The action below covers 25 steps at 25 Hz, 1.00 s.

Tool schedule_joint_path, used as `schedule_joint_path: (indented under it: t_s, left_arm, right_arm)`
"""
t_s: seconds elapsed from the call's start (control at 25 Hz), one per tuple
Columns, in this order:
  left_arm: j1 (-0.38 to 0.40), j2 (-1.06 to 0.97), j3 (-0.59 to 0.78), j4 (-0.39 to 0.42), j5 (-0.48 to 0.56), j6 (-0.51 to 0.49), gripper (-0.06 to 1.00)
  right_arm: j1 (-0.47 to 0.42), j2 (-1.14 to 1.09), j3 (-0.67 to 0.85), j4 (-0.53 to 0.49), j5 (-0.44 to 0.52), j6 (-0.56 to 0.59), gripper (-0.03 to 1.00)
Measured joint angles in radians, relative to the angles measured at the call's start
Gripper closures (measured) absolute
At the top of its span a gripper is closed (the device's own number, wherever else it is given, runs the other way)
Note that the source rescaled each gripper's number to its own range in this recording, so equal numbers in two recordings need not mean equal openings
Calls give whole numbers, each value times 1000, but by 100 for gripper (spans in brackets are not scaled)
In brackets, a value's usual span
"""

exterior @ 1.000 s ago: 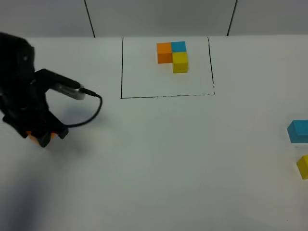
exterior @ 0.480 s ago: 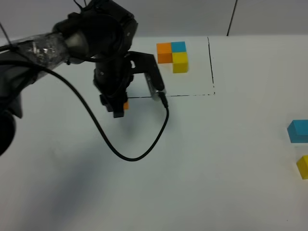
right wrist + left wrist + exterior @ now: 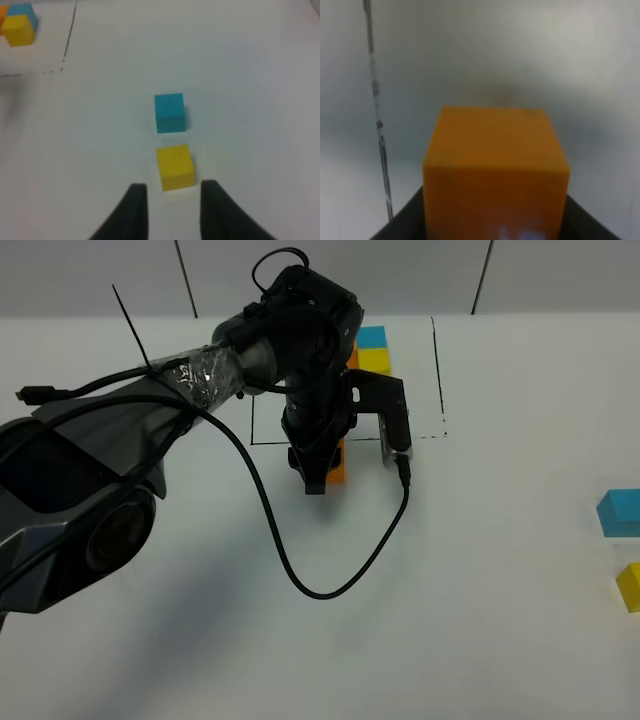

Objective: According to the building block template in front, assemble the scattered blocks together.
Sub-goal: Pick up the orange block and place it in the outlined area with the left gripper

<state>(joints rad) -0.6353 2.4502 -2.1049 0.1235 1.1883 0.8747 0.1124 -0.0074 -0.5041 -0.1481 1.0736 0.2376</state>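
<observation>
**One cube in hand, nothing joined yet**

Your left gripper (image 3: 318,480) is clamped on the loose orange matte cube (image 3: 495,175). It holds the cube at the near line of the thin black drawn rectangle (image 3: 437,370), toward the middle of the white table (image 3: 480,640). The arm hides the cube's underside, but the cube hangs just above the table.

Inside the rectangle sits the building block template (image 3: 375,360), an L of joined orange, blue and yellow cubes. The arm covers most of its orange part in the high view.

The loose light blue cube (image 3: 620,513) and the loose yellow cube (image 3: 630,587) lie at the right edge of the table, well apart from the orange one. They are near each other but do not touch.

Your right gripper (image 3: 173,192) has its fingers apart with nothing held, and the yellow cube sits just beyond the tips.

By my reading you are early in the job. The orange cube needs a resting place. The blue and yellow ones then have to be brought over and pressed against it to copy the L.
</observation>
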Motion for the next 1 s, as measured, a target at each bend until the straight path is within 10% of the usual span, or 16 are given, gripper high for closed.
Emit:
schedule_joint_path:
  t_s: [1.0]
  left_arm:
    - [-10,51,-11,19,-5,-44,94]
  right_arm:
    - [0,0,0,0,0,0,97]
